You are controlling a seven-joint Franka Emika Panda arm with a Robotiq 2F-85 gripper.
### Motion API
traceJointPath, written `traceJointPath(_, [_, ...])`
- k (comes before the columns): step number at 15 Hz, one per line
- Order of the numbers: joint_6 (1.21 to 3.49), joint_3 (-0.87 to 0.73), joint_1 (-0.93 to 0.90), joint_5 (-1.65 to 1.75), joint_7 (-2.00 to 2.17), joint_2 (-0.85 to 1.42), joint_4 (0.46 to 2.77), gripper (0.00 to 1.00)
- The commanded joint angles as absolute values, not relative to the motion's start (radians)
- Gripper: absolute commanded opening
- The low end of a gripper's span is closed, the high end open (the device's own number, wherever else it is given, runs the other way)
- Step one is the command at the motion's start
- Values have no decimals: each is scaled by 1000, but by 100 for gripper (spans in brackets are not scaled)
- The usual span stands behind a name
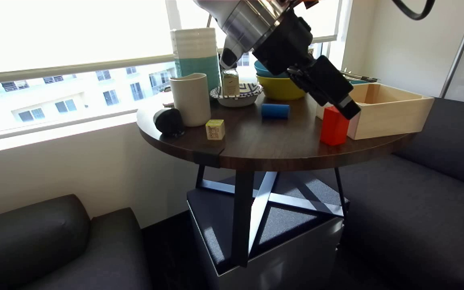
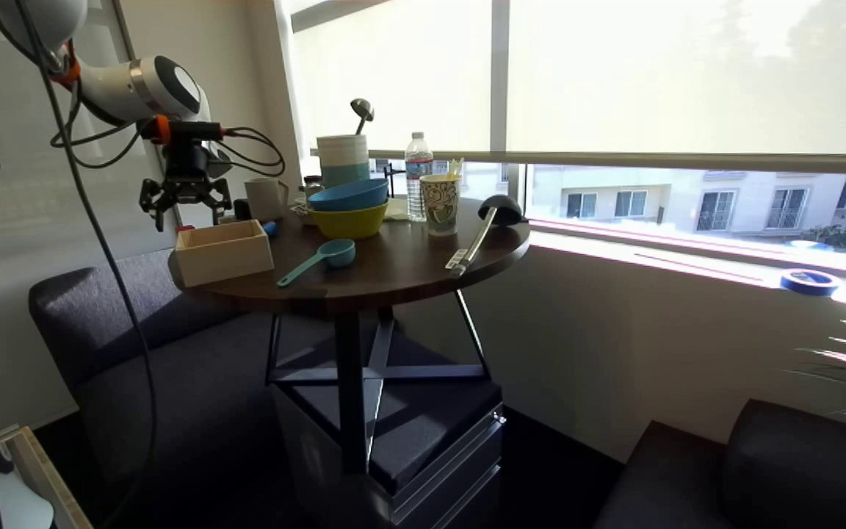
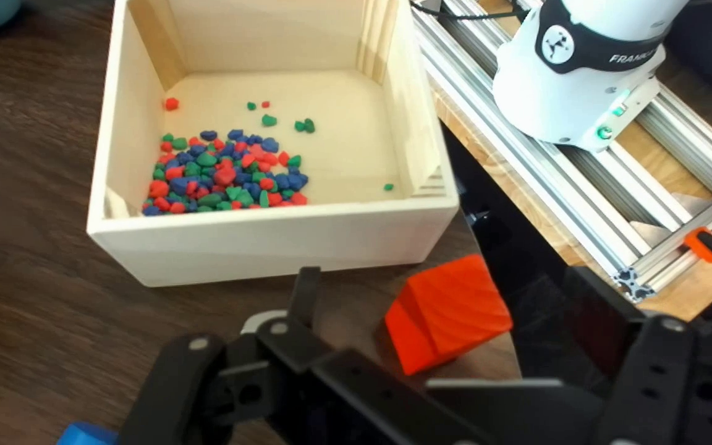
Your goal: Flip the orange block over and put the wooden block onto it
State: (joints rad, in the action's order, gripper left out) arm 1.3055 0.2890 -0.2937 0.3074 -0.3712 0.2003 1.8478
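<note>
The orange block (image 1: 334, 129) stands on end near the table's edge, beside the large wooden box. Its top shows in the wrist view (image 3: 455, 309), and a small part shows behind the box in an exterior view (image 2: 185, 228). The wooden block (image 1: 215, 130), a tiny pale cube with a yellowish top, sits near the table's edge by the white mug; it is out of sight in the remaining views. My gripper (image 2: 188, 214) is open and empty, slanting down at the orange block's top. In the wrist view the orange block lies between the spread fingers (image 3: 447, 290), apart from both.
The light wooden box (image 1: 391, 117) holds several coloured pebbles and stands close to the orange block. A blue cylinder (image 1: 275, 111), white mug (image 1: 191, 100), black object (image 1: 168, 121) and yellow bowl (image 1: 282, 88) are on the table. A teal scoop (image 2: 336, 253) and ladle (image 2: 478, 239) lie farther off.
</note>
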Motion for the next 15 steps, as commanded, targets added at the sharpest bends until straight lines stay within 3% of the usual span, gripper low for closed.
traceJointPath(1, [1390,291,-283,299,-359,165,1833,100])
traceJointPath(7, [1673,279,-254,131,-343,50,1915,100])
traceJointPath(15, [2021,266,-252,9,-270,56,1962,100])
